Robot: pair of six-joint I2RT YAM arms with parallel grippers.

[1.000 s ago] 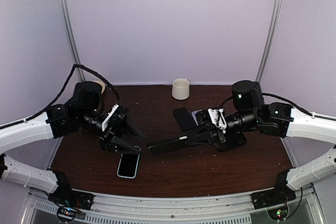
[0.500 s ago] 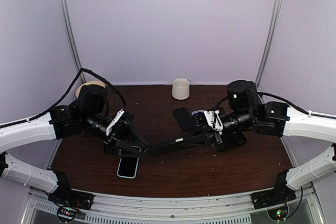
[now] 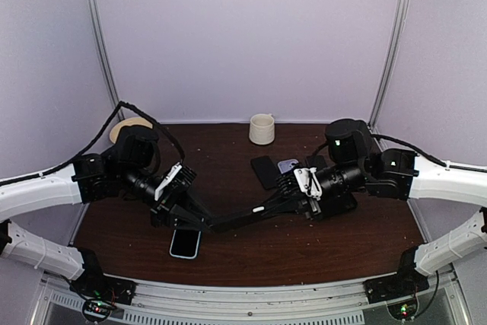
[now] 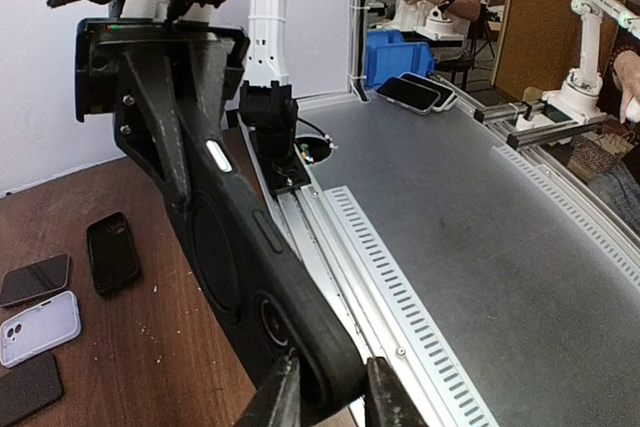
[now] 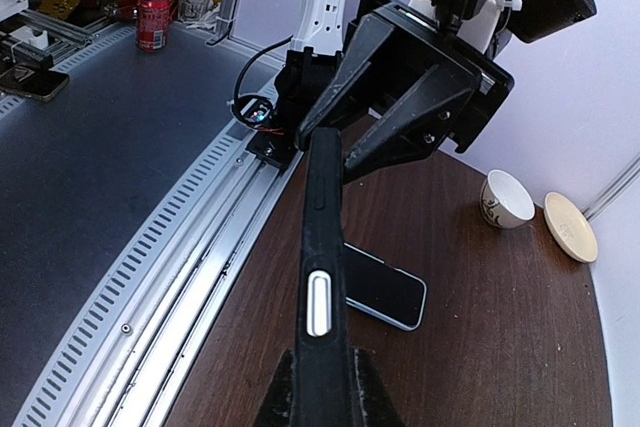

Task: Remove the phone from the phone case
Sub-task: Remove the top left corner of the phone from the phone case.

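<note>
A black phone case with the phone in it (image 3: 247, 212) is held in the air between my two arms, edge up, above the brown table. My left gripper (image 3: 204, 222) is closing on its left end; in the left wrist view the fingers (image 4: 280, 399) are either side of the case's rounded corner (image 4: 335, 372). My right gripper (image 3: 293, 197) is shut on its right end; in the right wrist view the case (image 5: 322, 247) runs edge-on away from the gripper (image 5: 320, 392), with a silver side button showing.
A second phone (image 3: 186, 241) lies screen up on the table below the left gripper, also in the right wrist view (image 5: 385, 292). Several loose cases (image 3: 266, 171) lie mid-table. A cream cup (image 3: 262, 129) and a plate (image 3: 128, 125) stand at the back.
My left gripper has closed further around the case's free end but is not yet shut on it. My right gripper has carried the case a little to the left.
</note>
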